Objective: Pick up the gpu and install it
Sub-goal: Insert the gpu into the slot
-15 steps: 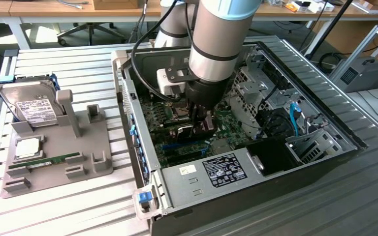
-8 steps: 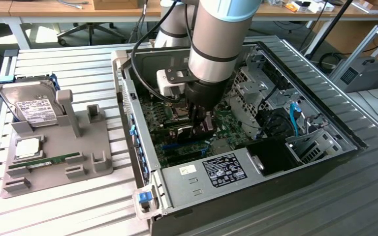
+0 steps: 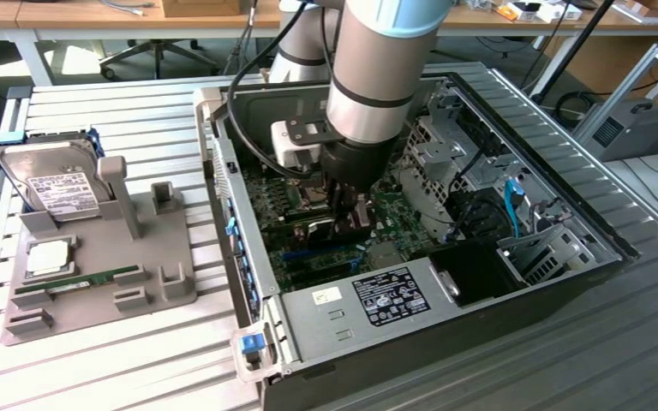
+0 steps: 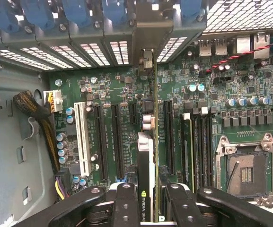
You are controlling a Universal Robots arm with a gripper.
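Note:
The gpu [image 4: 147,142] is a thin dark card seen edge-on in the wrist view, with a green logo label near my fingers. It stands upright over the green motherboard [image 4: 112,85], between two long black expansion slots. Its bracket end reaches toward the case's rear slot openings. My gripper [image 4: 150,191] is shut on the gpu, one black finger [image 4: 126,203] on each side of it. In the exterior view the gripper [image 3: 346,214] is deep inside the open computer case [image 3: 466,265], and the dark gpu [image 3: 331,229] shows just below it.
A grey parts holder [image 3: 158,274] stands at the exterior view's left, carrying a silver hard drive [image 3: 61,188] and a green RAM stick [image 3: 78,280]. Inside the case are a white slot [image 4: 82,137], a CPU socket [image 4: 245,170], cable bundles [image 4: 32,109] and a drive cage [image 3: 438,163].

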